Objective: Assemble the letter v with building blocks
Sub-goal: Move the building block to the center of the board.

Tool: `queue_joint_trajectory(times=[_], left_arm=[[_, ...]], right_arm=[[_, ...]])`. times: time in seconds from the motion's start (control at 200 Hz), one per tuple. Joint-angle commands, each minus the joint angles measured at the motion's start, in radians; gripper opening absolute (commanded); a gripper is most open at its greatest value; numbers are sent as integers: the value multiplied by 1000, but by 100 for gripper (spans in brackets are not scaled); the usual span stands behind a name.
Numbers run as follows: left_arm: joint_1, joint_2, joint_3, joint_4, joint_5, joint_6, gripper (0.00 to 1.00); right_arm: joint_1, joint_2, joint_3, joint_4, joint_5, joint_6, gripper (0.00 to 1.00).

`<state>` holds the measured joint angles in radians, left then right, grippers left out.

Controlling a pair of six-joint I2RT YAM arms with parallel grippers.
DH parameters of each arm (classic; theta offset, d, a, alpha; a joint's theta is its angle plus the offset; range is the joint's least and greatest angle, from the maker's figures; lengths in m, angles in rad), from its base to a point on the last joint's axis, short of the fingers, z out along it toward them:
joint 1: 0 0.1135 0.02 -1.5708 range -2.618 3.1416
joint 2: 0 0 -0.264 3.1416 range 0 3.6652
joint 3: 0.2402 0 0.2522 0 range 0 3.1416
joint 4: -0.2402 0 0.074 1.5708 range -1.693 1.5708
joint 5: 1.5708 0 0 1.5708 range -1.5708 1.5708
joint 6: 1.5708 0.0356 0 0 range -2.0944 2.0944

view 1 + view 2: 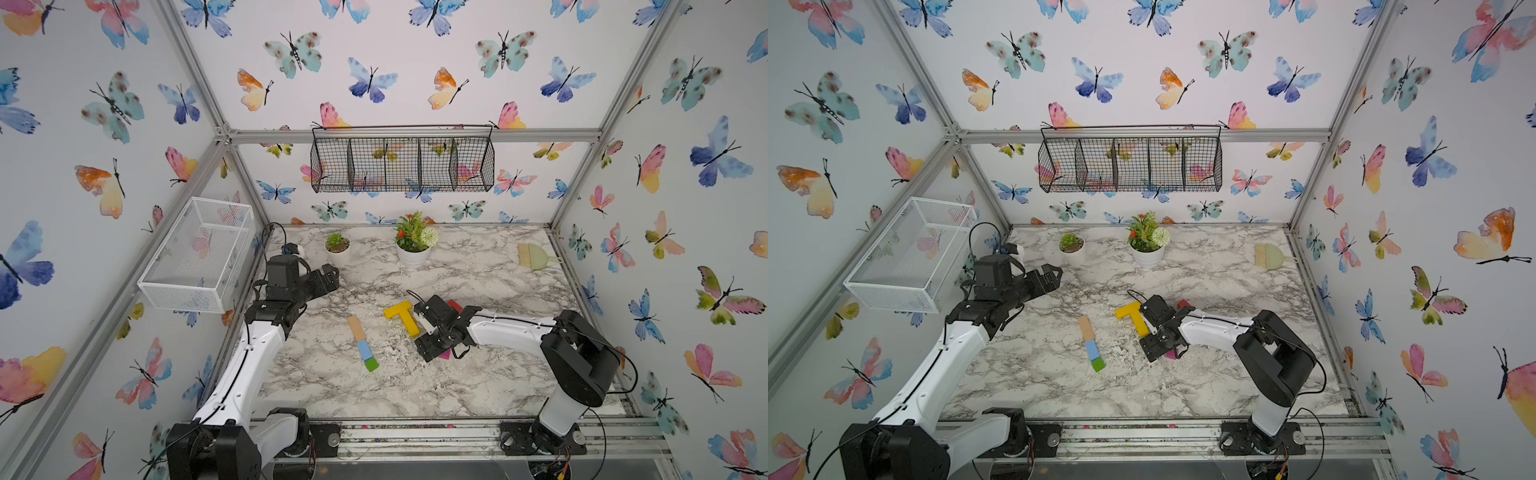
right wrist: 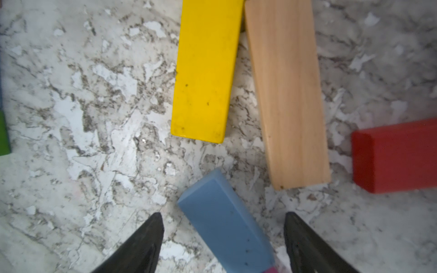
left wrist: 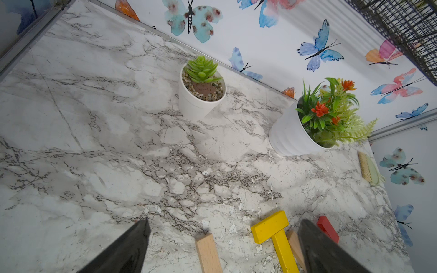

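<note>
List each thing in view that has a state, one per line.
left gripper: open, holding nothing.
right gripper: open, jaws astride the loose blue block, not touching it.
loose blue block: lying down, not gripped.
tan-blue-green row: laid end to end in one slanted line.
yellow blocks: lying flat, forming a T.
red block: lying flat, loose.

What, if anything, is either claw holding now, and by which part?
Nothing is held. The right claw stands open around the blue block without gripping it; the left claw is open and empty.
</note>
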<state>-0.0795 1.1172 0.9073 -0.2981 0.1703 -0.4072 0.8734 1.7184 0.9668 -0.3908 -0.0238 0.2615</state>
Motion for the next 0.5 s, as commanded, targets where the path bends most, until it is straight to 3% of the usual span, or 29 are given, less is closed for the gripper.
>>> queue_joint_trajectory(times=[0.0, 0.496], left_arm=[[6, -17, 30, -7, 11, 17, 98], [5, -16, 32, -12, 8, 18, 98]], right_arm=[[-4, -32, -11, 13, -70, -18, 82], [17, -55, -15, 30, -249, 32, 79]])
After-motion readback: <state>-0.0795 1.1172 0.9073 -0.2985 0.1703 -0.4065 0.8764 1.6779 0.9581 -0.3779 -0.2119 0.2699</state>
